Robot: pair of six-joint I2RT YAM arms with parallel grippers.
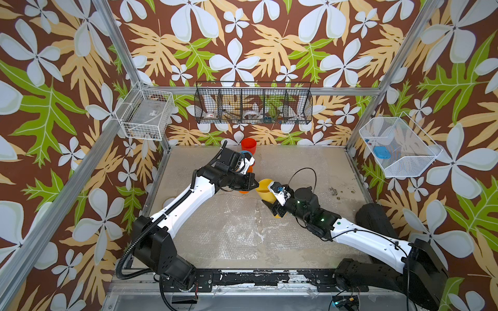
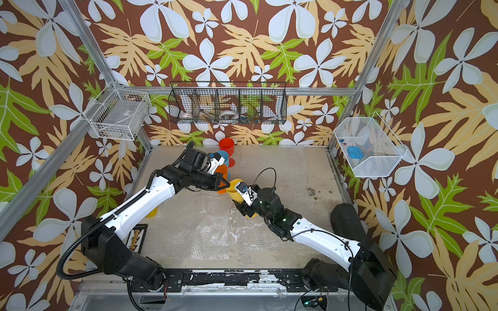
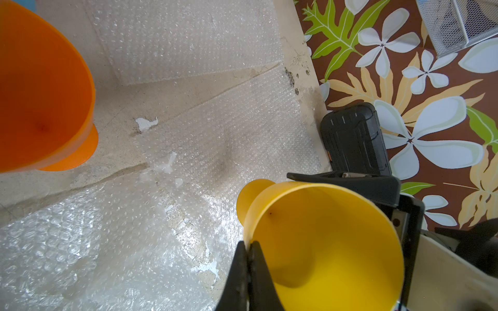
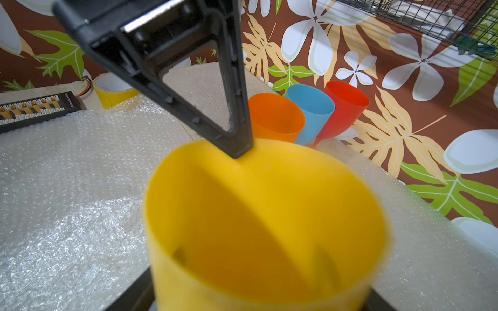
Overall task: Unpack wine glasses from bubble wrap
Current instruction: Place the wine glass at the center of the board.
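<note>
Left gripper (image 3: 247, 253) pinches the yellow goblet (image 3: 323, 242) by its rim, mid-table. The right gripper (image 1: 269, 199) straddles its bowl; we cannot tell if it grips. Orange goblet (image 4: 275, 118), blue goblet (image 4: 310, 107) and red goblet (image 4: 347, 105) stand bare toward eleven o'clock. The bubble wrap (image 4: 67, 175) lies flat. We judge only setting down remains.

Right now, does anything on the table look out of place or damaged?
The tabletop is chipped in patches, with dark stains near its right edge. The yellow glass looks tilted, its rim pinched in the left hand.

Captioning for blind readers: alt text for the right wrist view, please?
A yellow wine glass fills the foreground, its rim pinched by the black left pincer. Behind it stand an orange glass, a blue glass and a red glass in a row; flat bubble wrap lies around it.
</note>
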